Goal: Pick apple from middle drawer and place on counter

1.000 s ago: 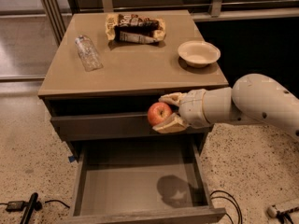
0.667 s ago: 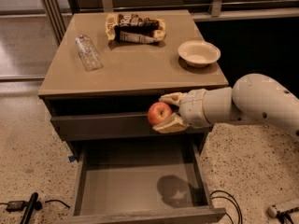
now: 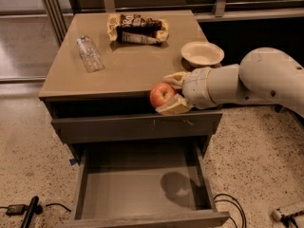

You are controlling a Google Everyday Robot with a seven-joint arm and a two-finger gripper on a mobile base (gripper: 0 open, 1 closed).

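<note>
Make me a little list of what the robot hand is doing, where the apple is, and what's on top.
gripper: shut on the apple, at the counter's front edge
apple: in the air between the fingers, not on the counter yet
middle drawer: pulled open, bare floor with the arm's shadow
counter: holds three things
bowl: upright, near the right edge
plastic bottle: lying on its side, on the left
snack bag: at the back

gripper (image 3: 170,94) at counter (image 3: 128,65) edge, clasping apple (image 3: 160,95)
</note>
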